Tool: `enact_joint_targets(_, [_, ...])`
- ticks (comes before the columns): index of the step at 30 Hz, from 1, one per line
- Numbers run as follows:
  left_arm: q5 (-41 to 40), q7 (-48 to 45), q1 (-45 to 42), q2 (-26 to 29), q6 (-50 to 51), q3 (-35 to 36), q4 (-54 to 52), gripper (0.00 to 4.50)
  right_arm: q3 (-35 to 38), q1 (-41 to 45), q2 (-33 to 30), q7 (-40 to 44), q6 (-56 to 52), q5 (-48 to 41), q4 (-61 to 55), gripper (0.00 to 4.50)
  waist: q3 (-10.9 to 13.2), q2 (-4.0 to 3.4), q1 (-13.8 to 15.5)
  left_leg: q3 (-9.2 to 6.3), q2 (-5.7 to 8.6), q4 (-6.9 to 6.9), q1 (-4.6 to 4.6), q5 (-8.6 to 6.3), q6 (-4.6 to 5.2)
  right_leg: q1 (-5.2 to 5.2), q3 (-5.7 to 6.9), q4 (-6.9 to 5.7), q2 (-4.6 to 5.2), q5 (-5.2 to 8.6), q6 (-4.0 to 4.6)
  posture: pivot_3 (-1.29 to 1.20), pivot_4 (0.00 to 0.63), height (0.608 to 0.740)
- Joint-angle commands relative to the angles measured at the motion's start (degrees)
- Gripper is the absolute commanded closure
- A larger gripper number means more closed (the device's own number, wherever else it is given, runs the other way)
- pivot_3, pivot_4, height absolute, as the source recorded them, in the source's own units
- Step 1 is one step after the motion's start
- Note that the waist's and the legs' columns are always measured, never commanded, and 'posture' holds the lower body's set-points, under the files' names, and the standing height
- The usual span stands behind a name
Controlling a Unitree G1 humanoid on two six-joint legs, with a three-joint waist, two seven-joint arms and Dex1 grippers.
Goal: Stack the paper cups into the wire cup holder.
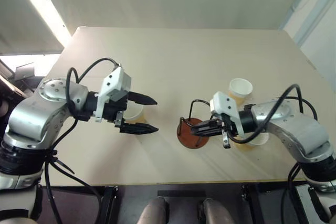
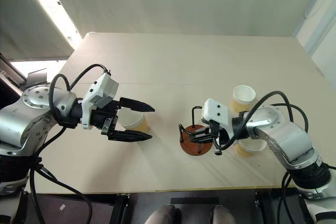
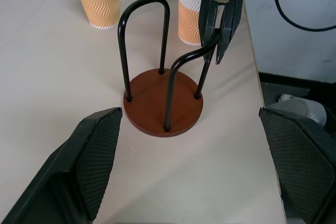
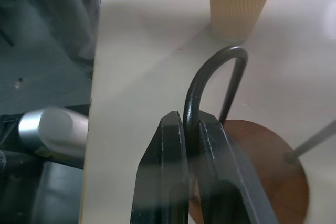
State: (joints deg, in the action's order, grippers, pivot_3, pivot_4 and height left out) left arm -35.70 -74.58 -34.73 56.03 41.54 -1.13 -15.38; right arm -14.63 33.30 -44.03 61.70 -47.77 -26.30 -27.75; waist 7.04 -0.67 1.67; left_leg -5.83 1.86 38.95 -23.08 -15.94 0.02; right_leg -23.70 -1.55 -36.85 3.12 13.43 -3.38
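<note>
Right gripper (image 4: 191,124), at centre-right of the frame, pinches a black loop of the wire cup holder (image 1: 190,132), while left gripper (image 1: 148,114), centre-left, hangs spread beside a paper cup (image 2: 131,121).

My left arm reaches in from the left with its wrist bent toward the middle, and my left gripper (image 1: 148,114) hangs above the table with its two black fingers (image 3: 89,156) spread wide and nothing between them. My right arm comes in from the right, elbow out, wrist turned toward the left arm and tipped a little downward. My right gripper (image 4: 192,129) has its fingers pinched tight on a black wire loop of the wire cup holder (image 3: 164,106).
</note>
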Motion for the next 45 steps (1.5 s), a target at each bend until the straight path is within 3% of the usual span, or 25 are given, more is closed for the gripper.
enact_joint_targets(1, [0.50,0.39,-0.63,0.37,-0.86,0.81,-0.61,0.00,-1.95,-1.41,-1.92,-0.30,1.52,2.72,0.21,3.86,-0.01,0.01,-0.05,0.00,0.00,0.00,0.07,0.00,0.00,0.07,0.00,0.00,0.00,0.00,0.00,0.00,0.150,0.740])
enact_joint_targets(9, [-0.41,0.40,0.59,0.69,-0.42,1.17,-1.18,0.00,-0.27,-1.13,-4.14,0.47,2.48,2.93,-0.35,1.17,0.01,0.04,-0.04,0.01,0.00,-0.03,0.10,-0.01,0.01,0.11,0.01,0.01,0.01,0.00,0.00,0.00,0.150,0.740])
enact_joint_targets(14, [-0.51,-1.37,1.09,1.48,-1.05,1.25,-0.76,0.00,4.66,1.01,-7.66,2.35,-1.52,-1.95,-2.55,1.17,0.03,0.07,-0.01,0.01,0.01,-0.04,0.02,-0.02,0.02,0.08,0.01,0.05,0.01,0.00,0.00,0.00,0.150,0.740])
enact_joint_targets(20, [1.02,-2.51,-0.05,1.17,-2.87,0.25,1.02,0.00,9.61,10.75,-15.55,9.68,-5.03,-6.96,2.05,1.17,0.04,0.06,0.05,0.00,0.01,-0.09,0.00,-0.02,0.02,0.03,0.01,0.05,0.01,0.01,0.01,0.00,0.150,0.740])
enact_joint_targets(25, [2.27,-2.15,-1.06,-0.50,-4.83,-0.31,1.75,0.00,4.29,17.79,-17.23,9.31,6.68,4.95,15.05,1.17,0.03,0.07,0.00,-0.01,0.00,-0.11,0.01,-0.02,0.01,0.01,0.01,0.05,0.01,0.02,0.02,0.00,0.150,0.740])
enact_joint_targets(30, [1.40,-2.63,-1.55,-1.45,-5.12,0.40,1.19,0.00,-2.14,21.42,-14.85,11.73,19.48,15.88,26.93,1.17,0.05,0.06,-0.02,-0.01,0.00,-0.12,-0.04,-0.03,0.03,-0.05,0.01,-0.06,0.02,0.01,0.02,0.00,0.150,0.740])
enact_joint_targets(45, [0.43,-1.70,1.44,-0.14,-4.97,2.88,-0.84,0.00,-8.45,25.87,-7.28,14.73,40.31,33.61,52.69,1.17,0.05,0.06,0.14,0.00,-0.01,-0.23,-0.29,-0.02,0.05,-0.23,0.03,-0.08,0.01,0.01,0.02,0.00,0.150,0.740])
